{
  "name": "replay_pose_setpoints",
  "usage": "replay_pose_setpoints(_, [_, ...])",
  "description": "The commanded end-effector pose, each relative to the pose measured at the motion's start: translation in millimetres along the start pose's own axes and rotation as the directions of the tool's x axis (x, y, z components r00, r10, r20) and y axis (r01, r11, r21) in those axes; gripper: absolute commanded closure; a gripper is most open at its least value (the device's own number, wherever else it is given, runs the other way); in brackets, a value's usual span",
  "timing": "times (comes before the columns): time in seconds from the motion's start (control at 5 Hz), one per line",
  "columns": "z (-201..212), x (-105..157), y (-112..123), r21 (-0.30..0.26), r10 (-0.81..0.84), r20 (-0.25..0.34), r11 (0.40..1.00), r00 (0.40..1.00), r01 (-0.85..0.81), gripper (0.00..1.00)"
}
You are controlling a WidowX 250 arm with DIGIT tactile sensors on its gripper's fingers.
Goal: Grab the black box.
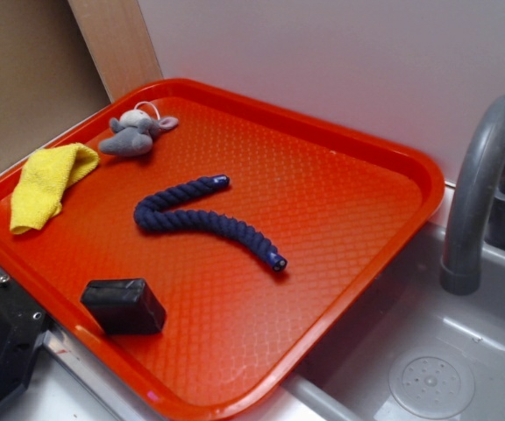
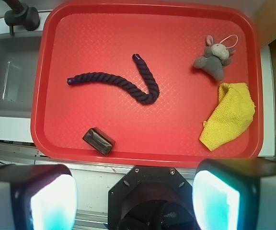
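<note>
Wrist view: gray sink (image 2: 6,91) sitting left of the red tray (image 2: 56,28). Black box (image 2: 98,141) lying near the tray's front edge, untouched. Blue rope (image 2: 121,84) curving mid-tray. Gray plush mouse (image 2: 213,59) and yellow cloth (image 2: 229,115) resting right. Gripper (image 2: 134,199) hovering off-tray, its 2 fingers spread wide, holding nothing.

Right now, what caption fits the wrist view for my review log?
Open gripper above the red tray's near edge; black box, blue rope, plush mouse, yellow cloth untouched.
</note>
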State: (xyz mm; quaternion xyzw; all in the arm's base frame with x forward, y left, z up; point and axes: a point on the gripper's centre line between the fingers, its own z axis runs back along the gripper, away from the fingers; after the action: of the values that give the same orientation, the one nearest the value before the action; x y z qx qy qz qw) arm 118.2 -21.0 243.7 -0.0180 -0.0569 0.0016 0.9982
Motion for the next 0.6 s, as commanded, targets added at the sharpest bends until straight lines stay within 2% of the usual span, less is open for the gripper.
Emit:
replay_pose_setpoints(0.0, [0, 0, 0, 0.000, 0.000, 0.000, 1.000, 1.000, 0.000, 0.00])
replay_pose_setpoints(0.2, [-48, -6, -22, -0.072, -0.241, -0.007, 0.968, 0.970, 0.240, 0.00])
replay_pose_setpoints(0.4, [-85, -15, -48, -0.021, -0.390, -0.020, 0.921, 0.921, 0.390, 0.00])
